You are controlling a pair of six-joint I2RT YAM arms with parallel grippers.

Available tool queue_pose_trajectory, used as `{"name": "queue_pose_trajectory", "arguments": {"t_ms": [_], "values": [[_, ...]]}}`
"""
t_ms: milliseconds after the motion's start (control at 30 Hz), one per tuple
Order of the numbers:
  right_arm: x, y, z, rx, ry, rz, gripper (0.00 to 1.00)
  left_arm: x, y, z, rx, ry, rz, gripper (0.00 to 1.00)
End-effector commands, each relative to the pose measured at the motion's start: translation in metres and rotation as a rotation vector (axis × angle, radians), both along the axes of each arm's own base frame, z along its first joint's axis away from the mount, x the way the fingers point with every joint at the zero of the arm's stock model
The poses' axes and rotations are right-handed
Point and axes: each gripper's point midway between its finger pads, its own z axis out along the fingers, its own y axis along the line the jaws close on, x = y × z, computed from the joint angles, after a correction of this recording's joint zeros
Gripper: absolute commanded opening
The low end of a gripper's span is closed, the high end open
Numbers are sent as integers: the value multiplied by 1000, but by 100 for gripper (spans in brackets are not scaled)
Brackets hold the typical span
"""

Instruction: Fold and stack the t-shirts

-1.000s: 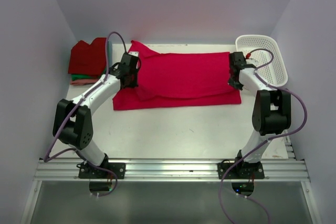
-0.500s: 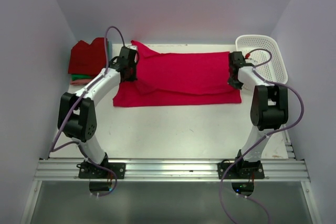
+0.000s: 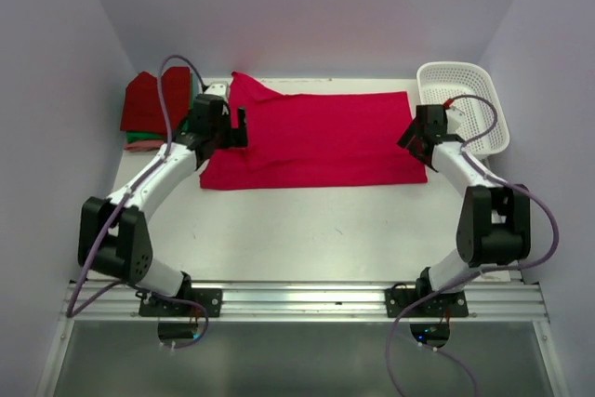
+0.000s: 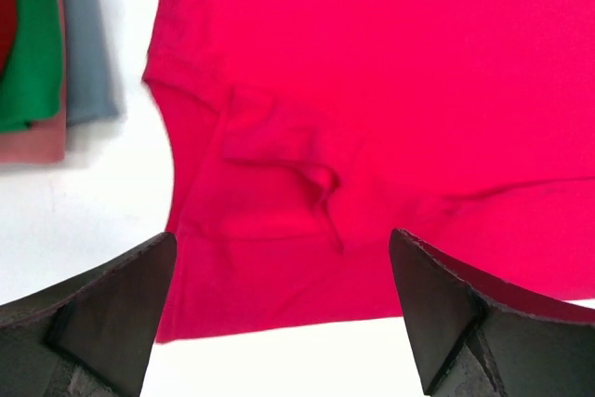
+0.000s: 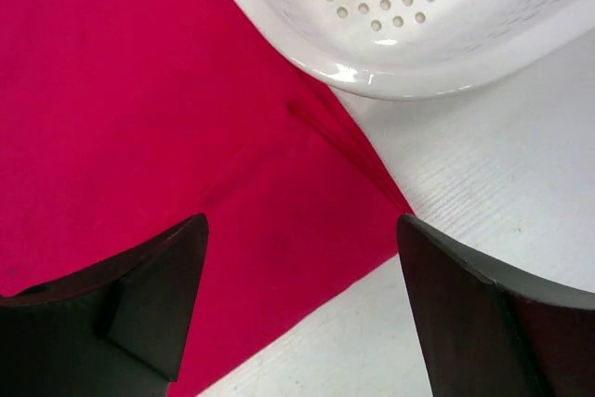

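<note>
In the left wrist view the red shirt (image 4: 372, 90) runs off the top and right edges. The folded pile (image 4: 37, 62) is cut by the top and left edges, showing only strips of dark red, green, pink and grey. From above, the pile's dark red top layer hides nearly everything under it, and a cable (image 3: 164, 99) crosses it. The basket (image 5: 418, 34) is cropped at the top and right in the right wrist view. The left gripper (image 4: 281, 248) and the right gripper (image 5: 302, 230) are cut off by the bottom edge of their own views
</note>
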Motion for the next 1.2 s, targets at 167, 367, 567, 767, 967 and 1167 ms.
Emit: {"name": "queue_pose_trajectory", "arguments": {"t_ms": [167, 367, 567, 767, 967, 1167], "values": [[-6, 14, 39, 27, -162, 91, 26, -32, -29, 14, -252, -117, -65, 100], [-2, 26, 14, 74, -45, 133, 0, -47, -48, -21, -355, -51, -115, 50], [7, 38, -15, 130, -2, 170, 0, -33, -45, -44, -330, -47, -88, 15], [13, 47, -39, 171, 33, 208, 0, -19, -46, -69, -316, -46, -83, 5], [4, 43, -38, 138, 60, 216, 0, -23, -43, -106, -294, 17, -70, 0], [-24, 39, -44, 118, 146, 232, 0, -46, -38, -142, -274, 157, -49, 0]]}}
